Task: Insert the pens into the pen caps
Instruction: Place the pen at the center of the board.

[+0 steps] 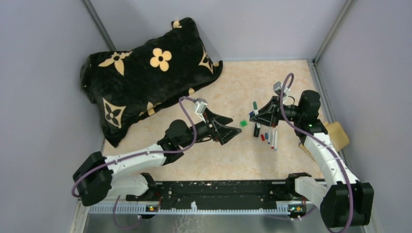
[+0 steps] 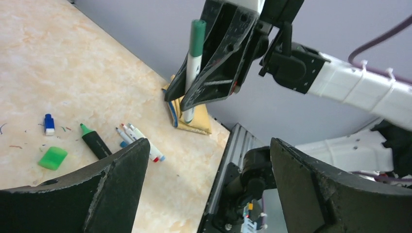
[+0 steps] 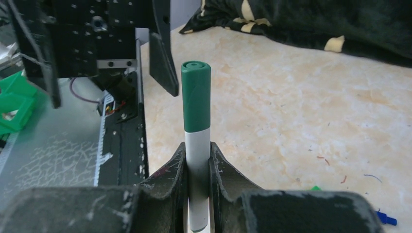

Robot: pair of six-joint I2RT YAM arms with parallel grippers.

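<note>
The only thing here that looks like a brand mark is the tan flower-and-star monogram on the black plush pillow [image 1: 145, 77] at the far left of the surface [image 1: 218, 160]. Any print on the pen barrels is too small to read. The right pincer [image 3: 197, 148] is clamped on a white pen [image 2: 193, 68] and holds it upright above the surface, with a dark green cap [image 3: 196, 94] seated on its upper end. The left pincer [image 2: 209, 145] is spread wide with nothing between its fingers, and it faces the held pen from close by. The right wrist camera shows how snugly the barrel sits in the grip. It sees almost nothing of the loose items. The left wrist camera shows them lying on the surface: a bright green block [image 2: 52, 158], a blue cap [image 2: 48, 124], a black marker [image 2: 95, 141] with a green tip, and several thin pens [image 2: 141, 138] side by side. Only the overhead view shows both arms at once, the loose pens lying just below the right pincer, and the folded yellow cloth at the right edge.
</note>
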